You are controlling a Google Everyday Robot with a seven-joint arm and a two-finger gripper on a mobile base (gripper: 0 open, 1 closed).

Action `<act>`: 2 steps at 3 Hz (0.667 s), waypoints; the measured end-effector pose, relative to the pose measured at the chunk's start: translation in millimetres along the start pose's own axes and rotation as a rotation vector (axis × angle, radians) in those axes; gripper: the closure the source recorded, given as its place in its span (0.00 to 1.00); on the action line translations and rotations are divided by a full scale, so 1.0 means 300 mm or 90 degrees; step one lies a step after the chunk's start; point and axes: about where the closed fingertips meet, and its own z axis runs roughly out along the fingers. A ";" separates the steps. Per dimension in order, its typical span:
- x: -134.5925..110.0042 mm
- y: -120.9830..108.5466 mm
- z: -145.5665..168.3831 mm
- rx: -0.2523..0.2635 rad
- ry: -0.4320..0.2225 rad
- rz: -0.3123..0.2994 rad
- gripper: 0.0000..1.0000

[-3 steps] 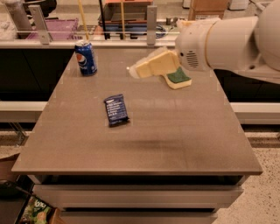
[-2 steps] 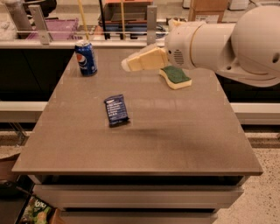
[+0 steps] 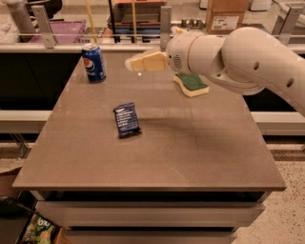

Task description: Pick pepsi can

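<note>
The robot's 1 gripper [image 3: 136, 62], cream-coloured and wedge-shaped, hangs above the far part of a brown table [image 3: 190, 152], pointing left. Whether it is spread apart or closed together cannot be told from this angle. It holds nothing and touches nothing.

Behind it, a thick white arm [image 3: 248, 57] reaches in from the right edge of the view.

To the left of the gripper, apart from it, stands the pepsi can [image 3: 94, 63]. It is upright near the far left corner of the table, blue with a silver top and a round red, white and blue logo facing forward.

Just below the arm's wrist, on the table to the right of the gripper, lies a yellow sponge [image 3: 191, 84] with a green top side.

Nearer the middle of the table, well apart from the can, a flat dark blue snack packet [image 3: 127, 119] lies slightly tilted.

Beyond the table's far edge are a purple bin [image 3: 62, 28] at left and a cardboard box [image 3: 224, 14] at right.
</note>
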 end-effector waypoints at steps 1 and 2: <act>0.016 0.031 0.092 -0.010 -0.018 0.008 0.00; 0.043 0.051 0.199 -0.033 -0.026 0.016 0.00</act>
